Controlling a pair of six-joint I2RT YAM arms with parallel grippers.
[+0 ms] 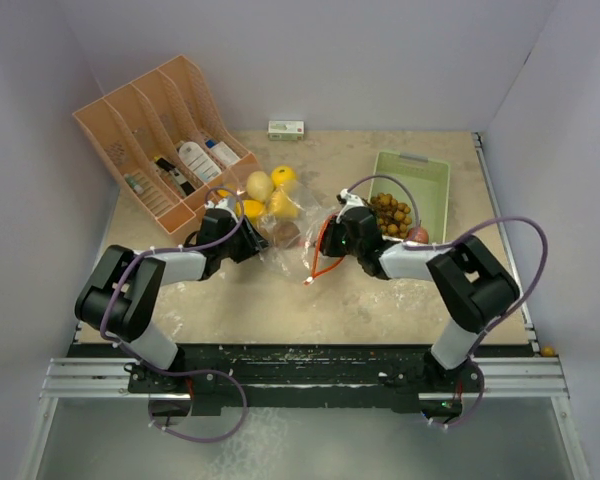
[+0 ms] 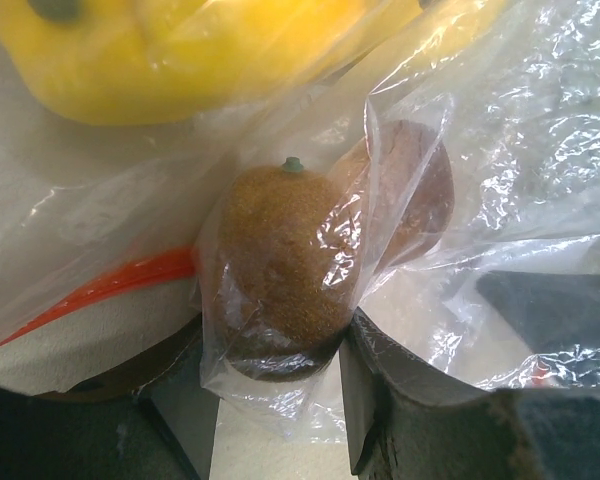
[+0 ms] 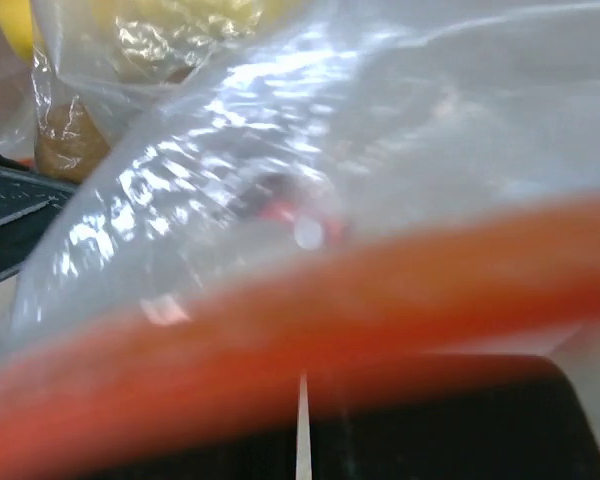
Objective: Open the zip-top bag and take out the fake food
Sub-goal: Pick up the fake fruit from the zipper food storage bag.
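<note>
Only the left jaw clamps the zip-top bag (image 2: 520, 150) (around a brown lump (image 2: 280, 270)); the right is shut, with the bag's orange strip across its fingers.

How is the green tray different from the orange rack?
The green tray is low and open; the orange rack stands tall with slanted dividers. The tray holds small brown nut-like pieces; the rack holds white bottles. The tray sits on the right, the rack on the left. Both hold things.
</note>
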